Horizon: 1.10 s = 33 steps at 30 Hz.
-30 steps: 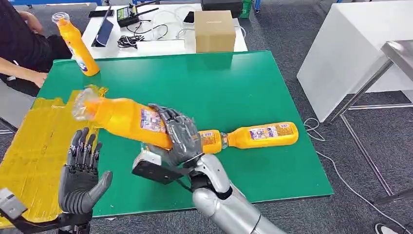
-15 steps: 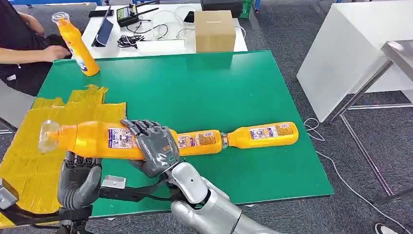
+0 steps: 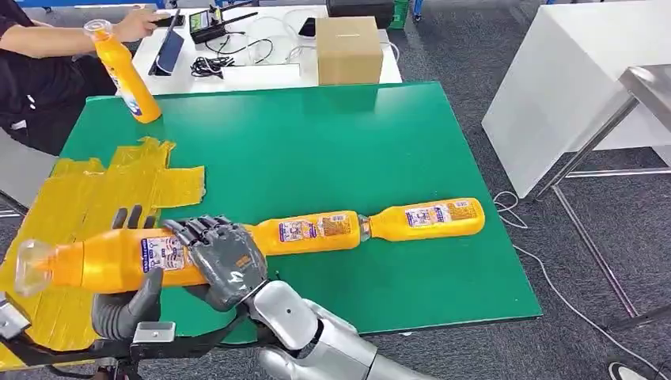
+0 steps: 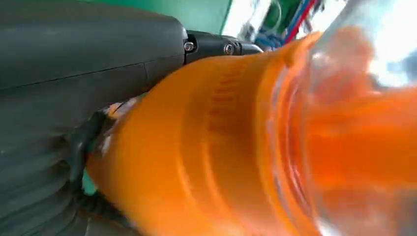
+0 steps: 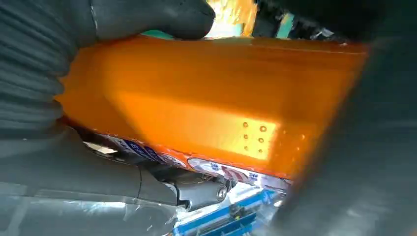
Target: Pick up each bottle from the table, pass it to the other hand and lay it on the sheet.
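My right hand (image 3: 220, 262) grips an orange bottle (image 3: 103, 259) by its lower half and holds it level above the yellow sheet (image 3: 75, 198), neck toward the left. My left hand (image 3: 125, 305) is under the bottle's middle, thumb in front and fingers (image 3: 126, 217) straight up behind it, not wrapped round. The right wrist view has the bottle (image 5: 216, 108) against the right palm; the left wrist view has the bottle (image 4: 236, 147) close against the left hand (image 4: 74, 64). Two more orange bottles (image 3: 313, 231) (image 3: 427, 218) lie end to end on the green table (image 3: 340, 142).
A fourth orange bottle (image 3: 124, 73) stands at the table's far left corner with a person's arm reaching behind it. Behind the table are a cardboard box (image 3: 348, 49) and cables on a white table (image 3: 261, 73). A white counter (image 3: 570, 79) stands right.
My right hand has carried the bottle left and down over the sheet, levelling it. My left hand has hardly moved and is now under it. The person's hand has reached past the standing bottle, towards the things on the white table.
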Available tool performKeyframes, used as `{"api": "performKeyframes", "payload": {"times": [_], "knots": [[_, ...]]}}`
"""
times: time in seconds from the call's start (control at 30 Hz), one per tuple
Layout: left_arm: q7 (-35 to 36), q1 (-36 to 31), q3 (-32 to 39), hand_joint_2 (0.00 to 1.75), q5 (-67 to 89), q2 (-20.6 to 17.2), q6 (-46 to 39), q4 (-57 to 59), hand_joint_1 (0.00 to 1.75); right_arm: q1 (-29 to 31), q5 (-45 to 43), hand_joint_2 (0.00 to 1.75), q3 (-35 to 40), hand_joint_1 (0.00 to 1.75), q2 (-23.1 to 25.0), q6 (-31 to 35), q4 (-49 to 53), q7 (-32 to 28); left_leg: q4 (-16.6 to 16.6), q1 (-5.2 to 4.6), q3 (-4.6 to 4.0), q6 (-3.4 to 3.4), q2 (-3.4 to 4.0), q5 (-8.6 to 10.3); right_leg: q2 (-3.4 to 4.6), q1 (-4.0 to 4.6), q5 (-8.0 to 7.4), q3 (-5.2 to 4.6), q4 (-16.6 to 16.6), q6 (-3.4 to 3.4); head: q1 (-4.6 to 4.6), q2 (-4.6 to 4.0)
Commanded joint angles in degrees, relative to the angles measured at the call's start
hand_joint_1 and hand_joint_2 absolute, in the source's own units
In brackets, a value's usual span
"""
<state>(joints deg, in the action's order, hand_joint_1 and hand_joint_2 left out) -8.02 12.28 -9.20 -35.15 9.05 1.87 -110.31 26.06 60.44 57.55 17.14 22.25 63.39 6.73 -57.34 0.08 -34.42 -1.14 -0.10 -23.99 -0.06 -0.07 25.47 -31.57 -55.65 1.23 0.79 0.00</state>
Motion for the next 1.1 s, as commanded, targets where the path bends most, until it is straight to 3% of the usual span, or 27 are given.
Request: {"api": "performKeyframes", "payload": {"times": [0.03, 0.47, 0.5, 0.53, 0.57, 0.67, 0.7, 0.9, 0.93, 1.1], "knots": [[-1.77, -1.63, -0.66, 1.75, 2.39, 1.34, -4.88, 1.19, 1.75, 4.67, -3.82, 1.75, 8.51, 1.69, 1.25, -0.97, -10.47, 0.68, 0.03, 0.05, 0.21, 0.07, 0.03, -0.05, 0.03, 0.04, 0.03, 0.21, 0.06, 0.0, 0.0, 0.0], [-4.42, -2.22, 0.21, 1.75, 4.44, 2.36, -5.81, 1.85, 1.75, 3.83, -3.92, 1.75, 3.46, 1.64, 2.47, -0.72, -14.93, 1.73, 0.07, 0.03, 0.16, 0.06, -0.1, 0.01, -0.12, 0.03, 0.02, 0.19, 0.1, 0.0, 0.0, 0.0], [-4.58, -2.22, 0.34, 1.75, 4.51, 2.41, -5.84, 1.86, 1.75, 3.75, -4.08, 1.75, 3.02, 1.52, 2.49, -0.98, -15.28, 1.9, 0.07, 0.02, 0.13, 0.05, -0.11, 0.02, -0.12, 0.01, 0.02, 0.16, 0.09, 0.0, 0.0, 0.0], [-4.84, -2.28, 0.5, 1.75, 4.73, 2.21, -5.74, 1.82, 1.75, 3.83, -4.15, 1.75, 2.67, 0.91, 2.3, -0.89, -15.34, 1.79, 0.07, 0.04, 0.19, 0.07, -0.14, 0.0, -0.15, 0.03, 0.03, 0.24, 0.11, 0.0, 0.0, 0.0], [-5.06, -2.35, 0.65, 1.75, 5.21, 1.84, -5.59, 2.08, 1.75, 4.1, -2.99, 1.75, 2.65, 0.0, 1.76, -0.12, -15.6, 2.33, 0.07, 0.04, 0.15, 0.06, -0.13, 0.02, -0.15, 0.03, 0.02, 0.18, 0.1, 0.0, 0.0, 0.0], [-5.63, -2.02, 2.3, 1.75, 6.45, 1.32, -5.93, 2.12, 1.75, 1.83, -2.6, 1.75, 1.51, 0.0, -0.17, 0.73, -12.8, 1.75, 0.1, 0.0, 0.13, 0.04, -0.16, 0.04, -0.17, 0.0, 0.01, 0.16, 0.11, 0.01, 0.0, 0.0], [-5.73, -2.02, 2.56, 1.75, 6.66, 1.19, -5.88, 2.06, 1.75, 2.17, -2.56, 0.0, 1.97, 0.0, -0.71, 0.63, -12.29, 1.54, 0.1, 0.01, 0.15, 0.04, -0.14, 0.03, -0.15, 0.0, 0.02, 0.17, 0.12, 0.01, 0.0, 0.0], [-9.44, -4.46, 10.79, 1.75, 18.42, 0.29, -10.2, 4.88, 1.75, -0.71, -2.33, 0.0, -6.21, 0.0, -6.19, 1.15, -3.23, 4.59, 0.07, 0.02, 0.09, 0.04, -0.2, 0.05, -0.22, 0.02, 0.01, 0.14, 0.1, 0.01, 0.0, 0.0], [-12.03, -5.86, 11.62, 1.75, 25.86, 0.07, -14.28, 6.01, 1.75, -1.81, -2.36, 0.0, -8.74, 0.0, -7.08, 2.47, -1.89, 4.4, 0.06, 0.05, 0.13, 0.06, -0.32, 0.05, -0.33, 0.04, 0.03, 0.23, 0.11, 0.01, 0.0, 0.0], [-12.71, -8.17, 11.92, 1.75, 30.52, 0.05, -17.06, 7.74, 1.75, -3.6, -2.07, 0.0, -11.94, 0.0, -8.74, 2.25, 1.07, 3.05, 0.05, 0.01, 0.05, 0.03, -0.29, 0.07, -0.29, 0.0, 0.0, 0.12, 0.09, 0.02, 0.0, 0.0]]}}
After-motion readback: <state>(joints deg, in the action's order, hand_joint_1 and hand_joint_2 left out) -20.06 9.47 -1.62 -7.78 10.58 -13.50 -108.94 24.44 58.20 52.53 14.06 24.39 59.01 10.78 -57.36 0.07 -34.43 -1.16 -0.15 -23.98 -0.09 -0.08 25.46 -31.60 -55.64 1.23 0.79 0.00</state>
